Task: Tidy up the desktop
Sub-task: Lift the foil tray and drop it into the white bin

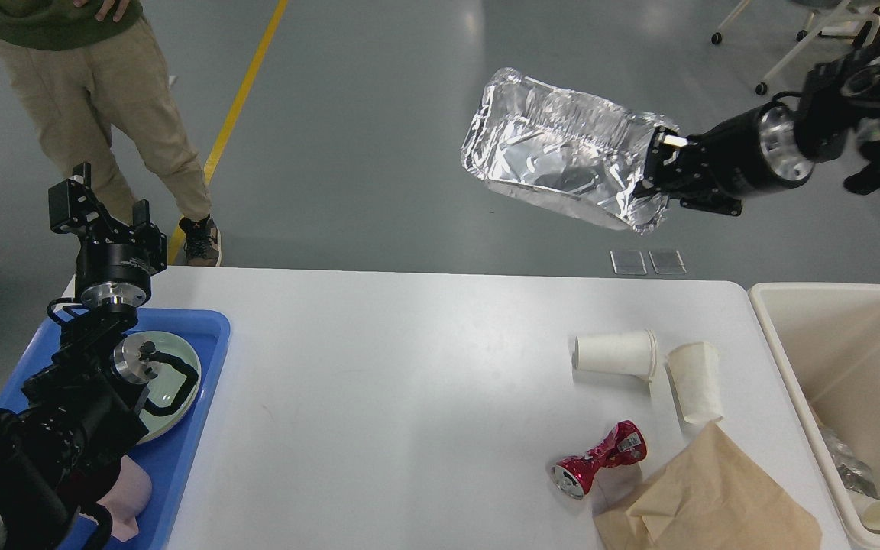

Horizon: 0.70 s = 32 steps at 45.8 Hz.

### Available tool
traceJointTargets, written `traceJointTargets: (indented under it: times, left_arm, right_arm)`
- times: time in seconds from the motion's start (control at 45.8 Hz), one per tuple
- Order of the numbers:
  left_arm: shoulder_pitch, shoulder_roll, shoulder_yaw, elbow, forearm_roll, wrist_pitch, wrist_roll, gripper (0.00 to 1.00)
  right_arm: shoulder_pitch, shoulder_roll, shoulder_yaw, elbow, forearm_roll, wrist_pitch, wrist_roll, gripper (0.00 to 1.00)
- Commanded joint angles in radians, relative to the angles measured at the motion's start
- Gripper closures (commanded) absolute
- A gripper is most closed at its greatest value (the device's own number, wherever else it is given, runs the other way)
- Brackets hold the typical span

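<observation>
The white desktop [379, 397] fills the lower view. High above its far right edge my right gripper [658, 172] is shut on the rim of a crumpled foil tray [554, 149], which hangs tilted in the air. Two white paper cups [614, 353] [696, 391] lie on their sides on the desktop at the right. A crushed red can [596, 461] lies near a brown paper bag [703, 496] at the front right. My left gripper [100, 202] stands open and empty above the blue tray's far end.
A blue tray [207, 359] at the left holds a pale green plate [176, 386] and a pink item [127, 496]. A cream bin [829, 336] stands at the right with some rubbish inside. A person [96, 99] stands beyond the far left corner.
</observation>
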<state>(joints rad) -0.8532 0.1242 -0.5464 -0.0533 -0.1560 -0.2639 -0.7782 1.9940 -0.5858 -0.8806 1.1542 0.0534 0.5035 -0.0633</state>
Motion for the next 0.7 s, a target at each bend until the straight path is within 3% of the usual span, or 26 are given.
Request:
traceJointTargets:
  times: [0.0,0.175,0.415,0.677]
  left_arm:
    - [0.000,0.000,0.000,0.000,0.000,0.000,0.000,0.04]
    - [0.000,0.000,0.000,0.000,0.000,0.000,0.000,0.04]
    - [0.000,0.000,0.000,0.000,0.000,0.000,-0.001,0.04]
    - [0.000,0.000,0.000,0.000,0.000,0.000,0.000,0.04]
  right_arm:
    - [0.017,-0.058,-0.027,-0.042,-0.010,0.012,-0.001,1.00]
    - [-0.191,-0.114,-0.089,-0.250,-0.003,-0.055,-0.001,1.00]
    - [-0.644,-0.206,-0.023,-0.467,0.006,-0.309,0.000,1.00]
    - [-1.034,-0.141,0.124,-0.666,0.006,-0.342,0.000,1.00]
